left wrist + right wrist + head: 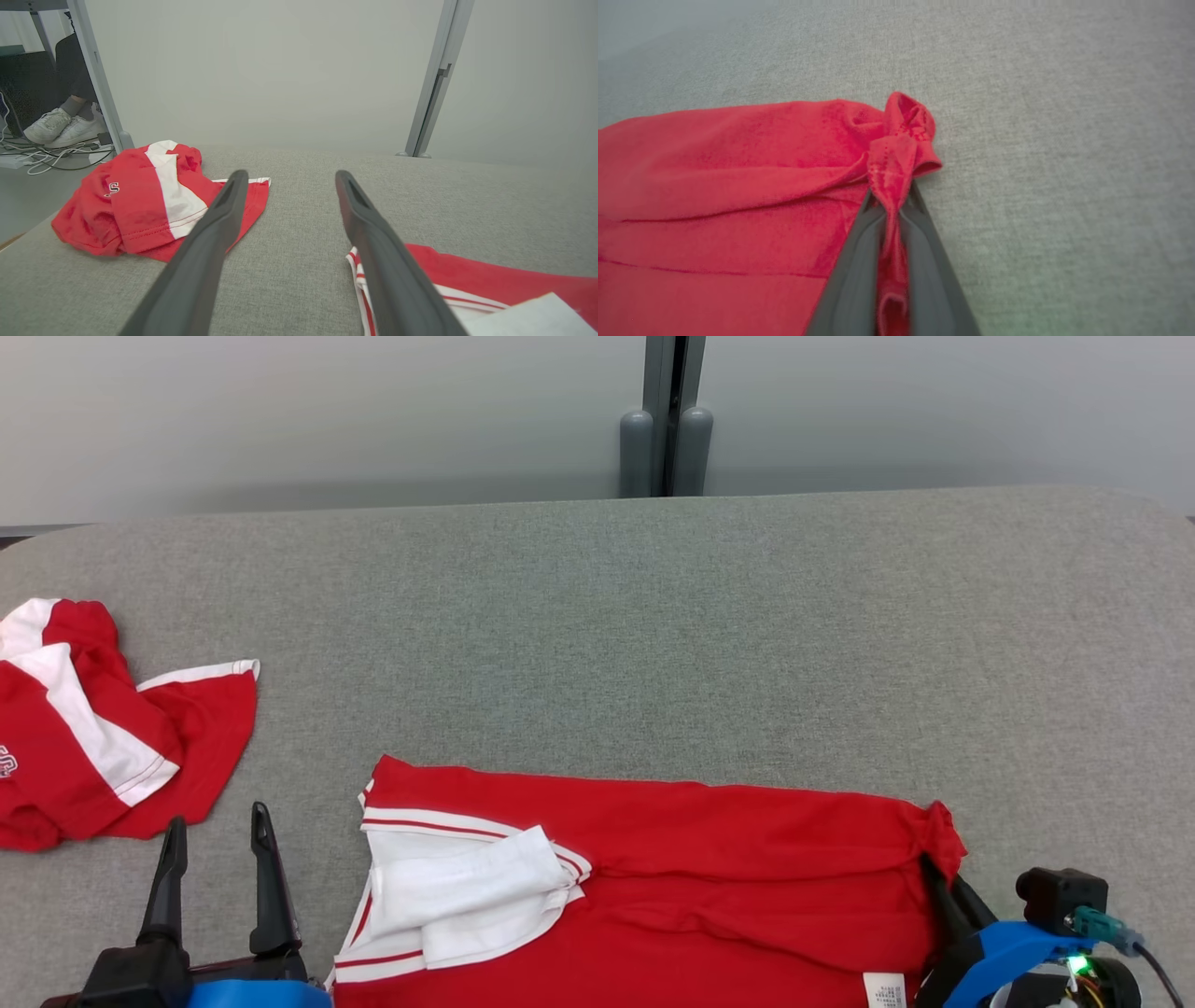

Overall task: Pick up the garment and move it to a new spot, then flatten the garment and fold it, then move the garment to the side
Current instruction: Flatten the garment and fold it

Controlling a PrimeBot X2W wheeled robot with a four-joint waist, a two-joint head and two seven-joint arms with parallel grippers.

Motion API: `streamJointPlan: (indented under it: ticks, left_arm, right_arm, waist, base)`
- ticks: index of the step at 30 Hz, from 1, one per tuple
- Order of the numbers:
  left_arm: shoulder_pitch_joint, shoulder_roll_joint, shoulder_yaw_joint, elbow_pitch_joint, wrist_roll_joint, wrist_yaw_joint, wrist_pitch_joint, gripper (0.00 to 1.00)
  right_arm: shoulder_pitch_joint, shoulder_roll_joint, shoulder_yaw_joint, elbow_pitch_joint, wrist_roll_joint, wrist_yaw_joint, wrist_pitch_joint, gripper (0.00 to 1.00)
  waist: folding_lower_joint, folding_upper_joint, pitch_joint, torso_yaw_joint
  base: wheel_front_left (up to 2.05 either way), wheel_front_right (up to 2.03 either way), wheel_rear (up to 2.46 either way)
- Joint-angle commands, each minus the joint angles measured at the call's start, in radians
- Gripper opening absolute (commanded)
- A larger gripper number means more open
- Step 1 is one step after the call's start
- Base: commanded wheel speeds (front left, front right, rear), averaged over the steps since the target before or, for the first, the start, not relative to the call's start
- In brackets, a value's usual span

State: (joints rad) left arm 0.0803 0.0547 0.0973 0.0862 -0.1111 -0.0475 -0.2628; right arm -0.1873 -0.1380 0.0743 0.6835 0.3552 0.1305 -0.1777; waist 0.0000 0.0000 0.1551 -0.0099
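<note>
My right end effector (892, 205) clamps corner of red white-trimmed garment (728, 887); long axis runs toward my gaping left end effector (217, 817).

Red garment (709, 887) w/ white trim, folded lengthwise, lying flat; rt corner bunched.

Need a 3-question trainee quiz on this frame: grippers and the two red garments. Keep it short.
1. True or false: the right gripper is shut on a bunched corner of the red garment.
2. What is the left gripper doing? A) gripping the white trim B) open, holding nothing C) shut, empty
3. Fill in: the crumpled red-and-white garment lies on the grey surface at the robot's far ____.

Key: 1 true; 2 B; 3 left.
</note>
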Motion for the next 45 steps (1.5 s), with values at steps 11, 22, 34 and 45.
streamJointPlan:
  ticks: [11,22,34,45]
  left_arm:
    - [0.007,-0.004,0.006,-0.005,0.008,-0.002,-0.003,1.00]
    - [0.017,-0.005,0.003,-0.003,-0.003,-0.004,-0.003,1.00]
    - [0.009,-0.005,-0.030,0.000,-0.012,0.002,-0.002,1.00]
    - [-0.024,-0.005,-0.039,0.022,-0.014,-0.014,-0.003,1.00]
  right_arm:
    - [0.009,-0.182,-0.126,-0.006,0.032,0.000,-0.027,0.00]
    - [0.038,-0.157,-0.099,-0.141,0.025,0.000,0.011,0.00]
    - [0.050,-0.007,0.086,-0.334,0.013,0.000,0.066,0.00]
    - [-0.036,0.079,0.272,-0.359,0.020,0.001,0.085,0.00]
  waist:
    - [0.0000,0.0000,-0.023,-0.022]
    - [0.0000,0.0000,-0.036,-0.037]
    - [0.0000,0.0000,-0.037,-0.020]
    - [0.0000,0.0000,-0.026,0.017]
  base:
    - [0.00,0.00,0.00]
    - [0.00,0.00,0.00]
    - [0.00,0.00,0.00]
    - [0.00,0.00,0.00]
